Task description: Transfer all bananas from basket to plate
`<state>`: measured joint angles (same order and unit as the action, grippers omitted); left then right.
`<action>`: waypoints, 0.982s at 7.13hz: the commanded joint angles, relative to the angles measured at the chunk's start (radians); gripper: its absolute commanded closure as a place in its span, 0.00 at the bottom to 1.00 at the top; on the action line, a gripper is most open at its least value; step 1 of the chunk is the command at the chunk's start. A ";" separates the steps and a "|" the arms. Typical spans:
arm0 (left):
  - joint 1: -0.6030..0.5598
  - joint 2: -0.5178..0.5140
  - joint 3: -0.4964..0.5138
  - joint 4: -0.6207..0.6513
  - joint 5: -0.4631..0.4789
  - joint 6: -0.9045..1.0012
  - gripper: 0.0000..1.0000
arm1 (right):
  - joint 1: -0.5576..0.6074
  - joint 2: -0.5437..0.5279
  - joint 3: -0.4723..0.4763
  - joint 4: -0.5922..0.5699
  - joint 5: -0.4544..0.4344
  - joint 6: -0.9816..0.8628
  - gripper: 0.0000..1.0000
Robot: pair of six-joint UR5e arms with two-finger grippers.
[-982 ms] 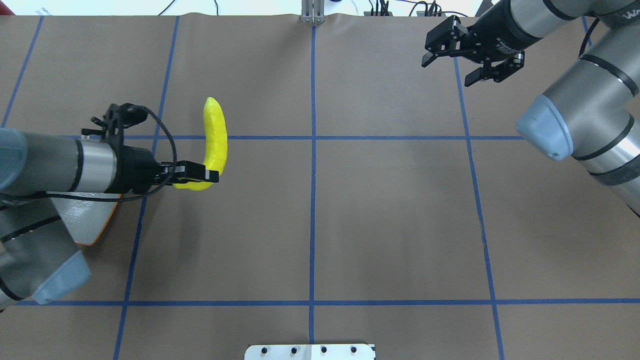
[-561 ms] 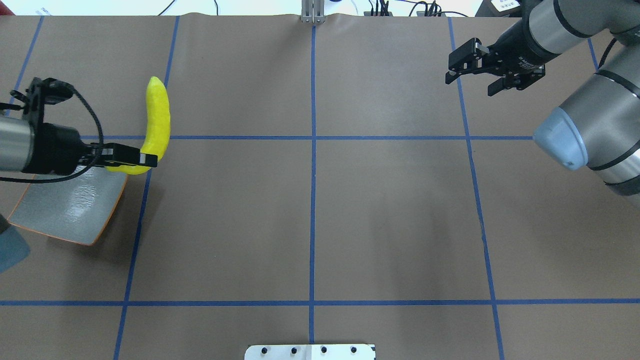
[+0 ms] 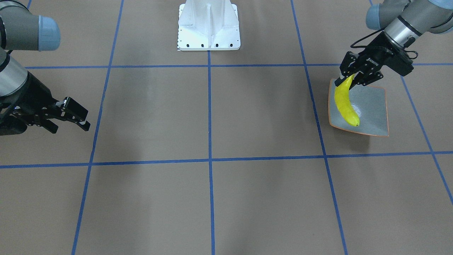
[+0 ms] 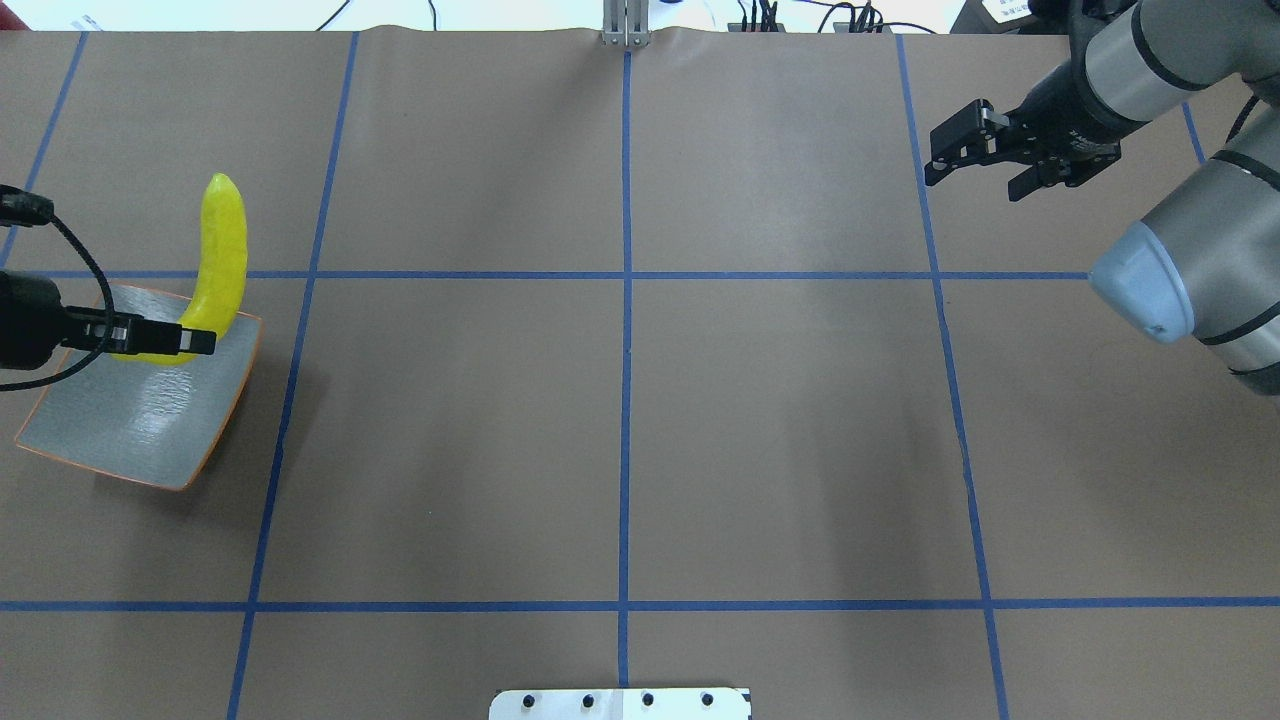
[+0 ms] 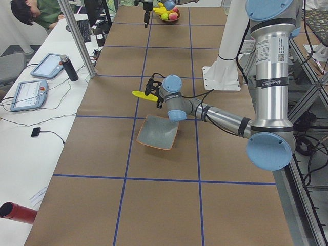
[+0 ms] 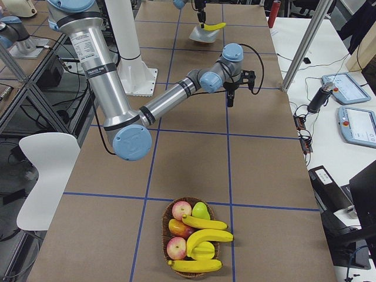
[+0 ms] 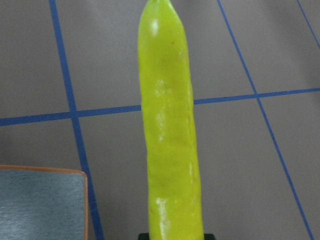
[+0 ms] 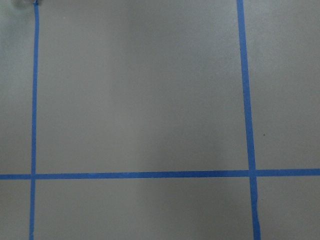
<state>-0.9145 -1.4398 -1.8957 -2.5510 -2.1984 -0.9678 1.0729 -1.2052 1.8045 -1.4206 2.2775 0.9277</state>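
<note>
My left hand (image 4: 192,343) clamps a yellow banana (image 4: 226,240) by its end over the plate (image 4: 140,430) at the frame's left edge; my right hand (image 4: 975,178), upper right, is spread wide.

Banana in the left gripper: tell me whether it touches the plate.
Apart. The exterior left view shows the banana, held by the left gripper, above the plate, with brown table paper between.
</note>
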 commanded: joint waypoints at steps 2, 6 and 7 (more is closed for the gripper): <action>-0.010 0.073 0.003 0.107 0.000 0.199 1.00 | 0.028 -0.010 -0.002 -0.017 0.022 -0.001 0.00; -0.006 0.108 0.032 0.189 0.006 0.288 1.00 | 0.027 -0.011 -0.004 -0.017 0.023 -0.001 0.00; -0.003 0.110 0.033 0.189 0.008 0.288 1.00 | 0.027 -0.013 -0.004 -0.017 0.023 -0.001 0.00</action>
<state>-0.9214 -1.3333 -1.8700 -2.3647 -2.1920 -0.6824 1.1000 -1.2162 1.8011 -1.4373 2.3004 0.9265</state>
